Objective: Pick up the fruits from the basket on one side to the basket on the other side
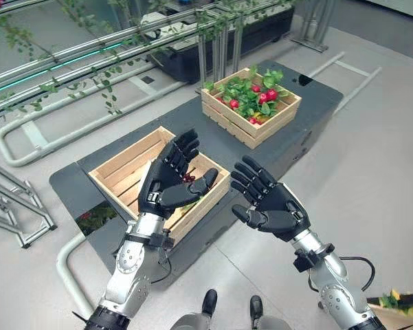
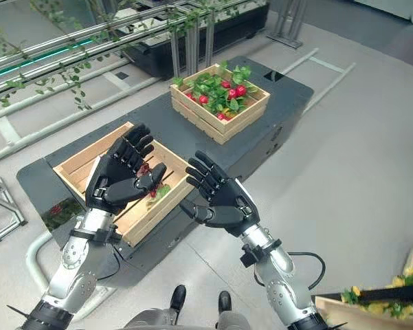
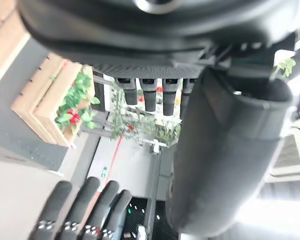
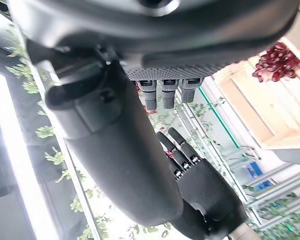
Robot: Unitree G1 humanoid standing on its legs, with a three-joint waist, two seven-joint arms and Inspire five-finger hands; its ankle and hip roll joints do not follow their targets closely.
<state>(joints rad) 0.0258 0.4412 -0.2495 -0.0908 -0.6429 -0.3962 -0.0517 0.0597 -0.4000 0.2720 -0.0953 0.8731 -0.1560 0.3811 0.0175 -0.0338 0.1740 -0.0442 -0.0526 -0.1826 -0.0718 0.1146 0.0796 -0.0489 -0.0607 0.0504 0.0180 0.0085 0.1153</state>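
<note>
Two wooden crates stand on a dark platform (image 1: 316,96). The far crate (image 1: 228,122) holds green leaves and red fruits (image 1: 266,95). In the near crate (image 1: 121,163) lies a bunch of dark red grapes (image 4: 277,62), mostly covered from above by my left hand (image 1: 163,185). That hand hovers open over the near crate's right half, palm facing inward and holding nothing. My right hand (image 1: 278,206) floats open and unladen just right of the near crate, beyond the platform's front edge. The far crate (image 3: 45,107) also appears in the left wrist view.
Metal rails hung with leafy vines (image 1: 89,55) run across the back left. A dark planter (image 1: 220,41) stands behind the far crate. A box of yellow and red fruit (image 2: 398,292) sits on the floor at the lower right. Grey floor surrounds the platform.
</note>
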